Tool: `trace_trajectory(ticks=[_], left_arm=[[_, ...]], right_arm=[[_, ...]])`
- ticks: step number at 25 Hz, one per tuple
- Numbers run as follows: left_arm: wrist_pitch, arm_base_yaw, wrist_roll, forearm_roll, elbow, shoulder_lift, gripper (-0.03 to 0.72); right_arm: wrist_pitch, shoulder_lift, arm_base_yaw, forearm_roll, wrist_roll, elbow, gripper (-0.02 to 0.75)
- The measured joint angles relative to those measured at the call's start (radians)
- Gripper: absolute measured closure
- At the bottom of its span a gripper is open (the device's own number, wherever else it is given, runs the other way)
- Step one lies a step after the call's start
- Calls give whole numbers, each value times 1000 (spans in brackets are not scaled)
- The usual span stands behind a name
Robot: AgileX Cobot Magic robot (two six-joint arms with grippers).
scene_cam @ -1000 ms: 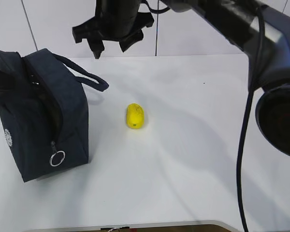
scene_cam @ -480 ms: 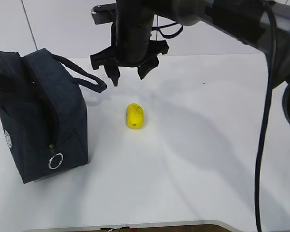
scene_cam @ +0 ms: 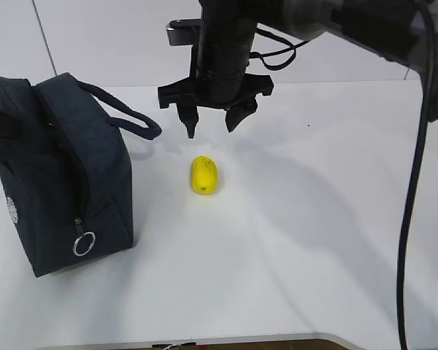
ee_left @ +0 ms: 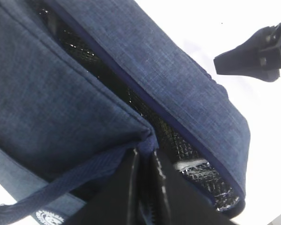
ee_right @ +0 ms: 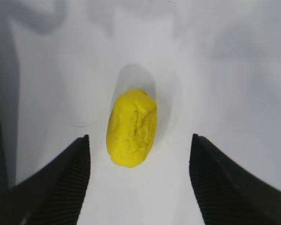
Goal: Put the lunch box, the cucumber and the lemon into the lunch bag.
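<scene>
Hovering, exterior view: the right gripper (scene_cam: 210, 125) is hanging above the table (scene_cam: 314, 219), just behind and over the lemon (scene_cam: 204, 175), jaws spread wide and holding nothing.
Lemon, exterior view: it is lying free on the table, to the right of the bag (scene_cam: 66, 175), near but not touching it; its long axis is running roughly toward and away from the camera, a dark spot showing at the near end.
Nearer arm, exterior view: the right arm is sitting almost directly above the lemon; the left one is showing only as a dark bar at the bag's far left edge.
Bag, exterior view: it is standing upright, zipper run open along its top and side, ring pull (scene_cam: 83, 243) hanging low.
Left wrist view: the left gripper (ee_left: 143, 187) is pinching the bag (ee_left: 84, 84) at the edge of its opening, fingers pressed narrow on the fabric, and the silver lining is showing through the gap, so the mouth is being held open.
Box and cucumber: neither is showing on the table; the opening is too dark to tell whether they are inside.
Right wrist view: the lemon (ee_right: 132, 127) is lying between the two fingertips (ee_right: 61, 183), centred in the gap but ahead of the tips.
Axis against jaws, right wrist view: its long axis is running along the view, so the jaws are set to close across its narrow width.
Judgement: a straight drop looks like the next need.
</scene>
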Motion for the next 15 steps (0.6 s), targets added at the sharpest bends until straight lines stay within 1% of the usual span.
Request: trace_trajectory(ticks=[2,6,15], left_arm=[[2,0,0,-2,0,0,686],[2,0,0,-2,0,0,686],[4,0,0,-5,0,0,686]], right_arm=[[-2,4,-5,10,15,0,211],[-4,26,-17,71,21,0,211],[-5,81,-21,88,27,0,211]])
